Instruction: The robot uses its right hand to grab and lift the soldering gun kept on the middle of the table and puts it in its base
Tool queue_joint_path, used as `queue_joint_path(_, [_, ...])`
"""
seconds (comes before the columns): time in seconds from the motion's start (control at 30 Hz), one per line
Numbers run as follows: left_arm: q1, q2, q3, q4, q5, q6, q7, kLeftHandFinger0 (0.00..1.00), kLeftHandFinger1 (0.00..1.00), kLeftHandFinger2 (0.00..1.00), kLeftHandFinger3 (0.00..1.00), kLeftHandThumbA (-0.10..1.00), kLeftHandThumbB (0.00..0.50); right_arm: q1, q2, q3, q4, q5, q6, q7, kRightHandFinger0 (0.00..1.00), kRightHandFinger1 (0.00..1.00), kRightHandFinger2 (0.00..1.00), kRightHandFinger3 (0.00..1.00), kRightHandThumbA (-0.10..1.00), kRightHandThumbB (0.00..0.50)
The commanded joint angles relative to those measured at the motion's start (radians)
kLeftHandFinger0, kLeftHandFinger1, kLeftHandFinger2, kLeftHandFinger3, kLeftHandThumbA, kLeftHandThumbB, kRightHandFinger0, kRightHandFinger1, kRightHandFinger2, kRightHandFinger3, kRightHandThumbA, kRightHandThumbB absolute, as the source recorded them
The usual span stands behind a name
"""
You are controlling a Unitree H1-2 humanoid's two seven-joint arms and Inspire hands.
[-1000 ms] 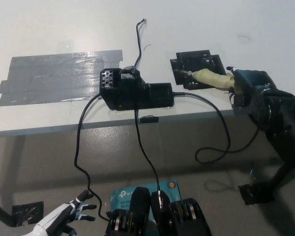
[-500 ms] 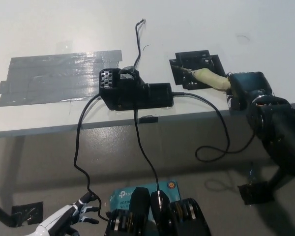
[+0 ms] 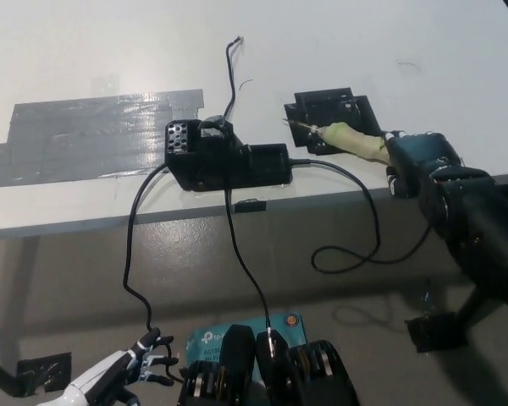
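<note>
White tabletop (image 3: 85,51) carried one grey tape patch (image 3: 93,135) and one black soldering base (image 3: 224,156), cables trailing off the edge. Right hand (image 3: 419,161) was clamped on the one soldering gun (image 3: 351,139), tip low over a black taped square (image 3: 330,114), seemingly angled toward the base. Left hand (image 3: 110,381) rested below, fingers apart.

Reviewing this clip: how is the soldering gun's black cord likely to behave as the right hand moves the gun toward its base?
The cord looks floppy: it droops off the table edge in a loose loop, so it will probably trail behind without resisting. It could drag or snag on that edge. The soldering gun seems light, since the right hand carries it by one end. The left hand rests low.
</note>
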Motion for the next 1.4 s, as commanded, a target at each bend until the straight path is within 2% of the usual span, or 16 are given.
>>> queue_joint_path(0.0, [-0.037,0.049,-0.008,-0.005,-0.038,0.013,-0.046,1.0,0.77,0.85,0.97,1.0,0.5,0.051,0.001,0.069,0.053,0.01,0.003,0.247,0.56,0.69,0.85,1.0,-0.1,0.205])
queue_joint_path(0.07, [-0.037,0.048,-0.011,-0.007,-0.038,0.013,-0.044,1.0,0.77,0.85,0.97,1.0,0.498,0.058,0.006,0.071,0.06,0.009,0.009,0.23,0.35,0.5,0.68,0.98,-0.1,0.138])
queue_joint_path(0.1, [-0.035,0.05,-0.014,-0.013,-0.03,0.013,-0.041,1.0,0.79,0.84,0.96,1.0,0.491,0.06,0.005,0.123,0.054,-0.059,0.001,0.203,0.08,0.22,0.37,0.63,-0.1,0.225])
queue_joint_path(0.13, [-0.035,0.049,-0.012,-0.012,-0.035,0.013,-0.043,1.0,0.79,0.83,0.96,1.0,0.492,0.06,0.008,0.137,0.057,-0.078,0.006,0.195,0.01,0.2,0.34,0.74,-0.1,0.187])
queue_joint_path(0.2, [-0.035,0.048,-0.01,-0.009,-0.043,0.013,-0.046,1.0,0.78,0.81,0.95,1.0,0.498,0.066,0.01,0.168,0.054,-0.113,0.02,0.174,0.0,0.3,0.49,0.89,-0.1,0.123])
queue_joint_path(0.23, [-0.036,0.053,-0.014,-0.007,-0.05,0.013,-0.051,1.0,0.78,0.83,0.96,1.0,0.5,0.069,0.008,0.197,0.055,-0.151,0.036,0.165,0.0,0.34,0.62,1.0,-0.05,0.004])
queue_joint_path(0.37, [-0.046,0.059,-0.02,-0.002,-0.05,0.013,-0.058,1.0,0.76,0.82,0.95,1.0,0.49,0.097,-0.021,0.187,0.01,-0.158,0.0,0.07,0.14,0.52,0.8,1.0,0.06,0.0])
queue_joint_path(0.4, [-0.047,0.06,-0.021,-0.001,-0.05,0.013,-0.059,1.0,0.76,0.81,0.95,1.0,0.49,0.1,-0.022,0.184,0.007,-0.161,-0.002,0.063,0.15,0.53,0.8,1.0,0.08,0.0])
queue_joint_path(0.47, [-0.046,0.06,-0.023,0.001,-0.051,0.013,-0.055,1.0,0.75,0.8,0.95,1.0,0.5,0.125,-0.038,0.156,-0.021,-0.167,-0.028,-0.038,0.01,0.38,0.63,0.68,0.08,0.0])
queue_joint_path(0.57, [-0.045,0.06,-0.023,0.004,-0.05,0.013,-0.053,1.0,0.77,0.78,0.94,1.0,0.5,0.143,-0.041,0.119,-0.04,-0.166,-0.04,-0.111,0.0,0.35,0.64,0.48,0.07,0.0])
queue_joint_path(0.73, [-0.047,0.059,-0.027,0.015,-0.05,0.013,-0.055,1.0,0.79,0.8,0.95,1.0,0.5,0.143,-0.024,0.082,-0.026,-0.155,-0.027,-0.088,0.0,0.39,0.72,0.53,0.33,0.0])
queue_joint_path(0.9, [-0.042,0.063,-0.03,0.014,-0.047,0.013,-0.05,1.0,0.79,0.8,0.96,1.0,0.476,0.163,-0.014,-0.003,-0.037,-0.102,-0.079,-0.156,0.0,0.33,0.66,0.34,-0.07,0.0])
queue_joint_path(1.03, [-0.041,0.067,-0.031,0.011,-0.046,0.013,-0.051,1.0,0.79,0.79,0.96,1.0,0.46,0.189,-0.009,-0.094,-0.033,-0.075,-0.142,-0.304,0.0,0.26,0.58,0.12,-0.1,0.0])
queue_joint_path(1.2, [-0.037,0.074,-0.031,0.011,-0.052,0.013,-0.052,1.0,0.76,0.77,0.97,1.0,0.454,0.212,0.004,-0.195,-0.052,-0.053,-0.169,-0.398,0.0,0.27,0.62,0.49,-0.1,0.037])
queue_joint_path(1.27, [-0.033,0.075,-0.031,0.011,-0.051,0.013,-0.047,1.0,0.79,0.78,0.98,1.0,0.464,0.216,0.01,-0.232,-0.055,-0.046,-0.187,-0.46,0.0,0.12,0.48,0.59,-0.1,0.032])
queue_joint_path(1.37, [-0.031,0.079,-0.033,0.007,-0.046,0.013,-0.045,1.0,0.81,0.78,1.0,1.0,0.45,0.212,0.014,-0.273,-0.052,-0.022,-0.211,-0.487,0.0,0.08,0.45,0.33,-0.1,0.001])
